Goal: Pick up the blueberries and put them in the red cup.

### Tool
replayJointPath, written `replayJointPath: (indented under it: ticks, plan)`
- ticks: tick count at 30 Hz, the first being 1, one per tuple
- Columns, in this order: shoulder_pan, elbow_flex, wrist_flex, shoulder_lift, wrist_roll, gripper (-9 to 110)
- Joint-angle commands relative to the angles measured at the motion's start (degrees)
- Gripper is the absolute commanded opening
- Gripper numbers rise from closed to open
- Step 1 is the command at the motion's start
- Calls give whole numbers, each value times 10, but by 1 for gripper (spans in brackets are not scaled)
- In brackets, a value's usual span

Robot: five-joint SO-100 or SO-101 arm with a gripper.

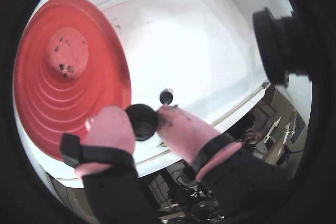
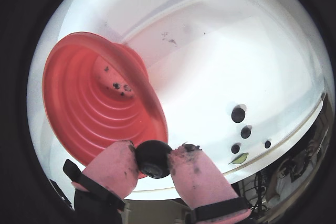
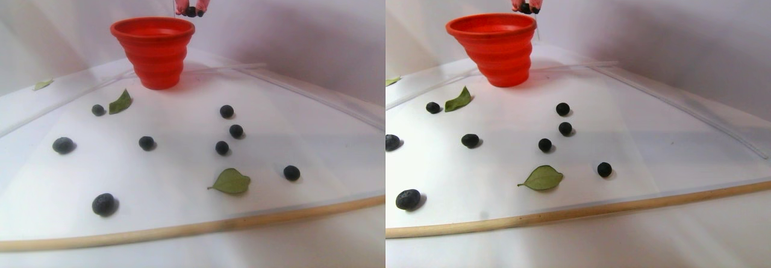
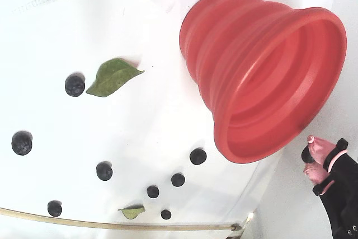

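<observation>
The red cup [image 3: 155, 51] stands upright, rim up, one dark blueberry [image 2: 153, 159] held above its rim, other blueberries [image 3: 227, 129] scattered on the sheet before it.

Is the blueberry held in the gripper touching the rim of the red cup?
Apart. In the stereo pair view, the gripper holds the blueberry above the red cup, with white background visible between berry and rim.

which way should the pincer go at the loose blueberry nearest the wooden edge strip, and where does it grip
Probably straight down from above, closing across the widest middle of that blueberry. It is round with no stem or handle, so any pair of opposite sides works, and it sits alone on the white sheet with no leaf or berry touching it. The pincer already holds another blueberry this way, above the rim of the red cup.
</observation>
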Motion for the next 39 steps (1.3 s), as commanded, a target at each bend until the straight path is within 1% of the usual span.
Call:
replayJointPath:
  ticks: [1, 6, 13, 18, 26, 39]
  plan:
    - [-8, -66, 8, 31, 2, 10]
    - [-33, -79, 4, 12, 9, 11]
    - [-69, -33, -34, 6, 9, 11]
    - [-93, -29, -45, -25, 16, 11]
    - [-91, -9, -47, -18, 9, 18]
    - [-47, -52, 16, -7, -15, 16]
